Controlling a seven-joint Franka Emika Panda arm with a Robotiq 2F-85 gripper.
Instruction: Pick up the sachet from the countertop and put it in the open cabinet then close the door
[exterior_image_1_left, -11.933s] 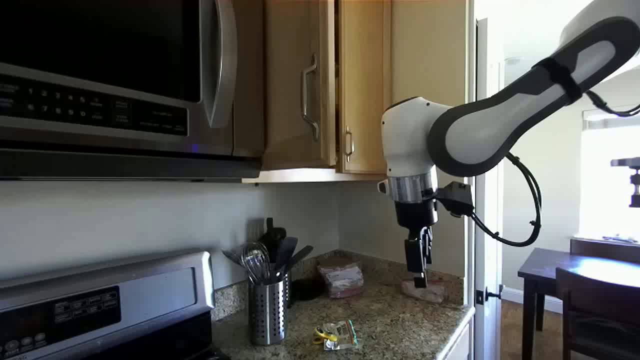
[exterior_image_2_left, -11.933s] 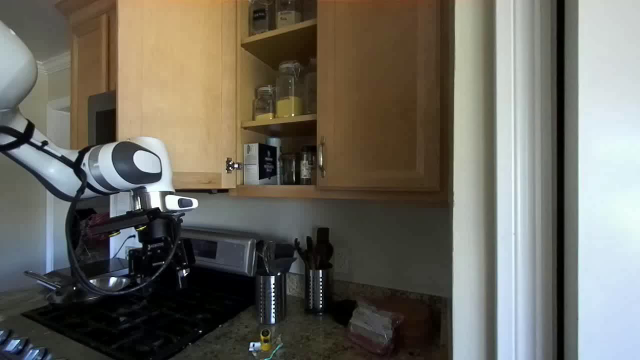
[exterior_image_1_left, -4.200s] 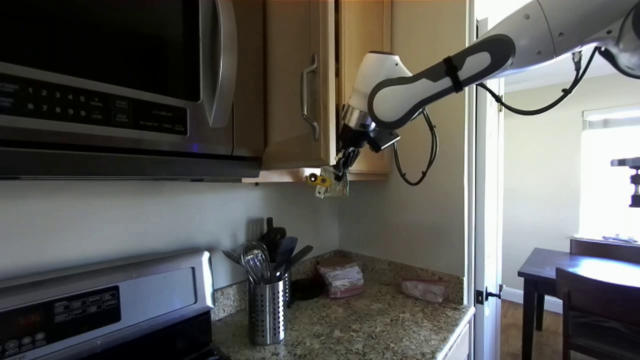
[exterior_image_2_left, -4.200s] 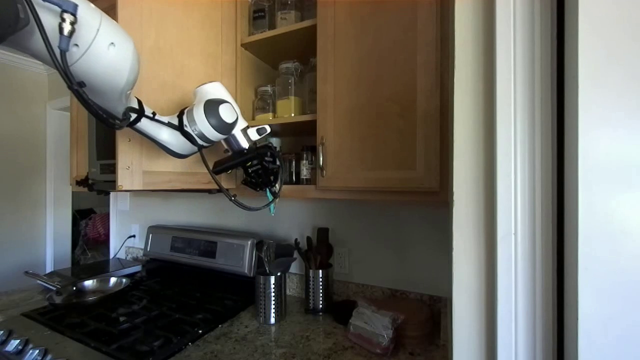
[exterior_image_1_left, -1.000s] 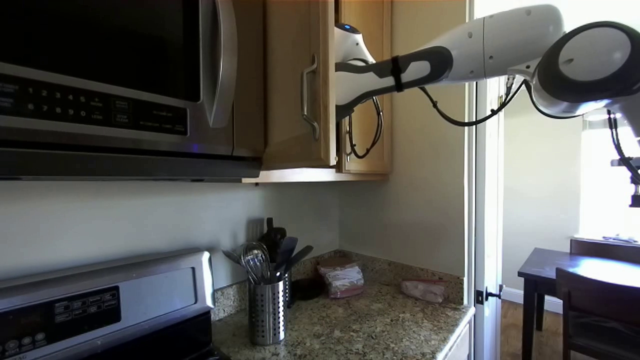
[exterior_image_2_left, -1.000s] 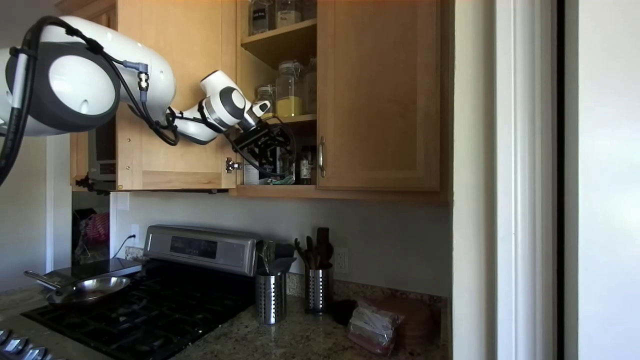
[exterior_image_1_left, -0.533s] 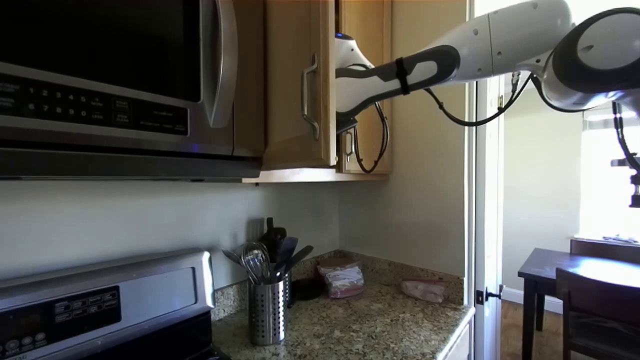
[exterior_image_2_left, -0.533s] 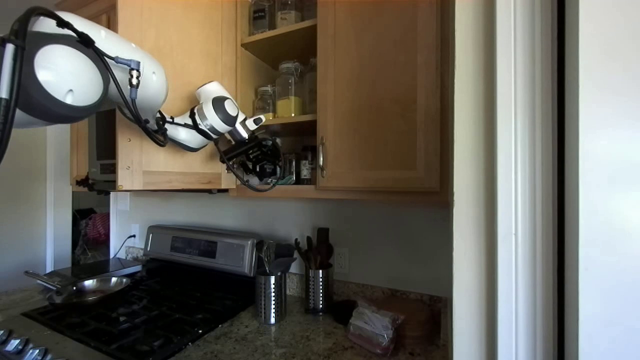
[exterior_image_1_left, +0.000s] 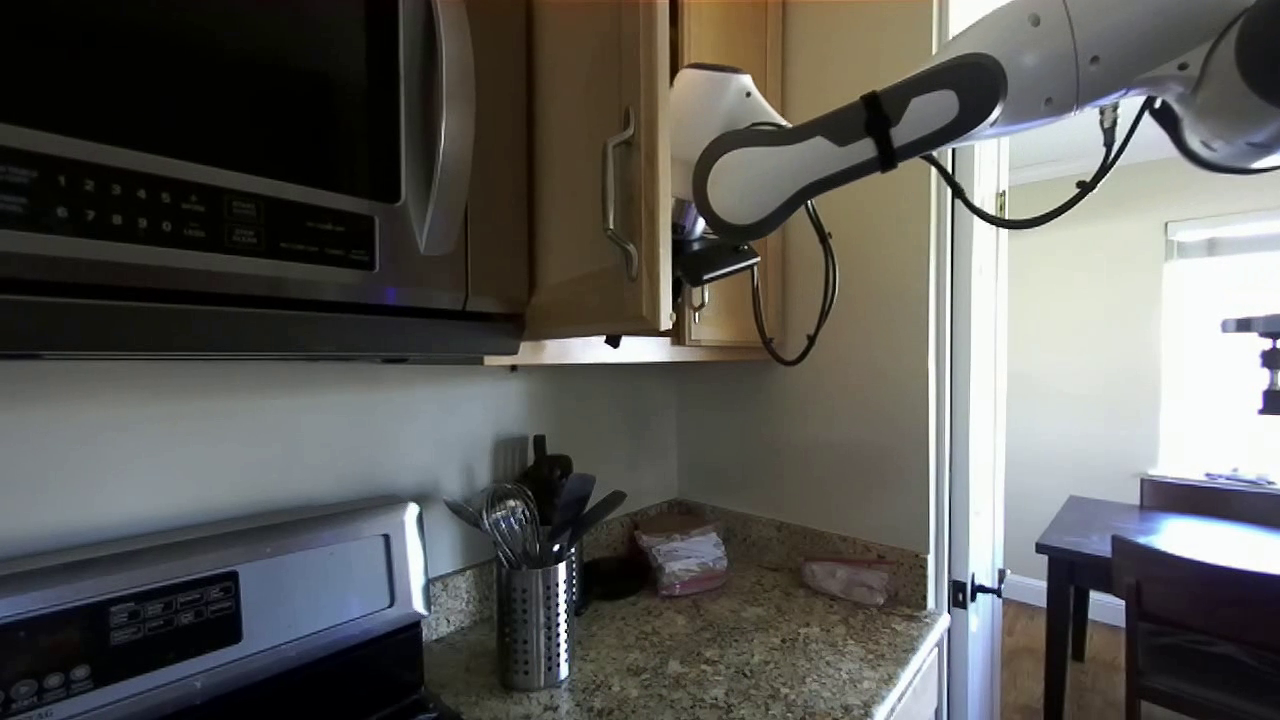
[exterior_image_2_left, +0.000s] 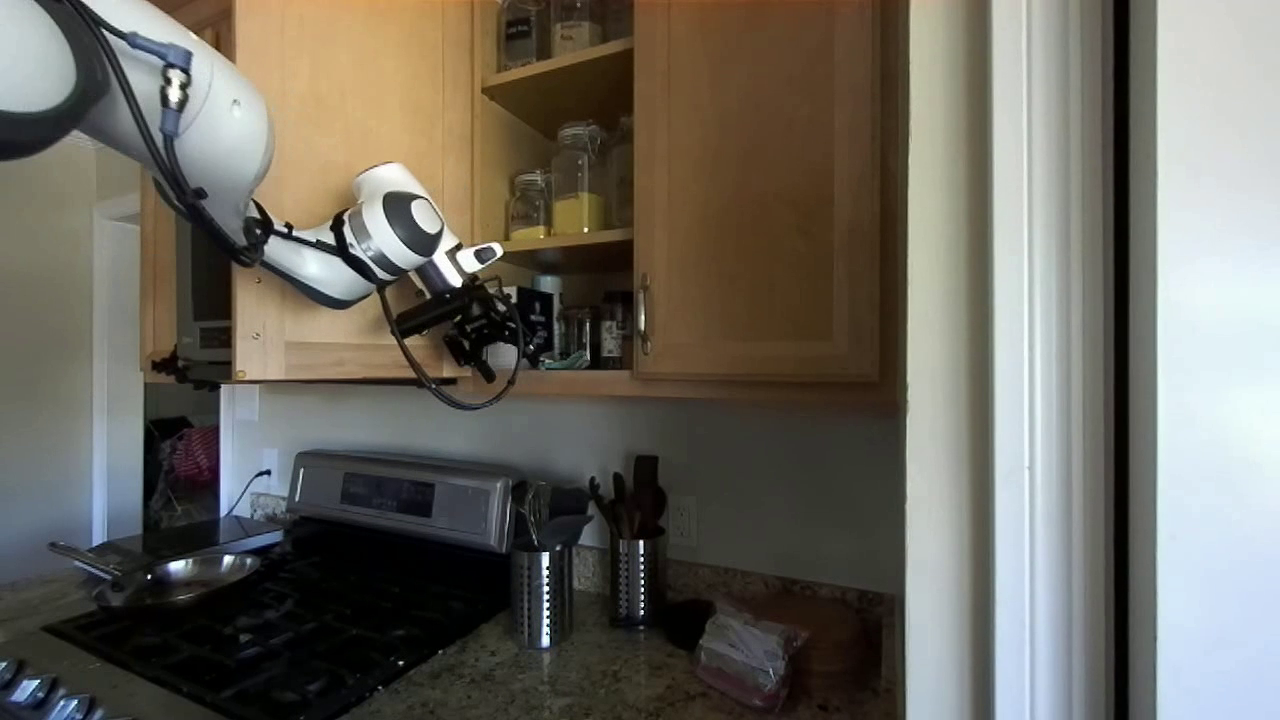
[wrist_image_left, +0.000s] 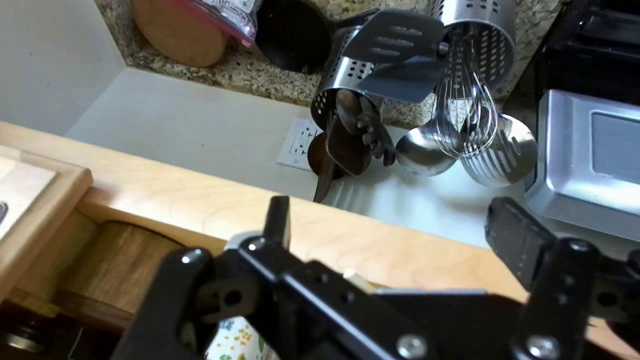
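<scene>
Leftmost in an exterior view, a steel skillet (exterior_image_2_left: 205, 572) sits at the left side of a black-topped range (exterior_image_2_left: 465, 505), and a steel-and-black microwave (exterior_image_1_left: 230, 150) is mounted above that range. The Panda arm (exterior_image_2_left: 400, 225) reaches in from the left, across the inner face of the honey-coloured door (exterior_image_2_left: 400, 80), which stands open. The end effector (wrist_image_left: 387, 220) is tilted at the mouth of the cabinet (exterior_image_2_left: 570, 383); it is released, its two fingers (wrist_image_left: 515, 245) spread wide in the wrist view, with the pale wooden bottom rail (wrist_image_left: 375, 245) showing beyond the gap. Just right of it, the sachet (exterior_image_2_left: 568, 362) lies inside the cabinet at the bottom; only a thin teal-and-pale strip can be made out. A black-and-white box (exterior_image_2_left: 540, 310) stands at that level, partly behind the end effector, and glass jars (exterior_image_2_left: 578, 205) stand on the shelf (exterior_image_2_left: 600, 240) above. The right-hand door (exterior_image_2_left: 760, 200) is closed.

Below, on the speckled granite-look surface (exterior_image_1_left: 740, 640), the nearer perforated steel utensil holder (exterior_image_2_left: 543, 600) carries a wire whisk (wrist_image_left: 467, 115) among other utensils. A second utensil holder (exterior_image_2_left: 637, 585) stands to its right, farther back. Farther right lie a pinkish-brown pack (exterior_image_2_left: 745, 660) in clear plastic and a flatter pinkish bag (exterior_image_1_left: 848, 580).
</scene>
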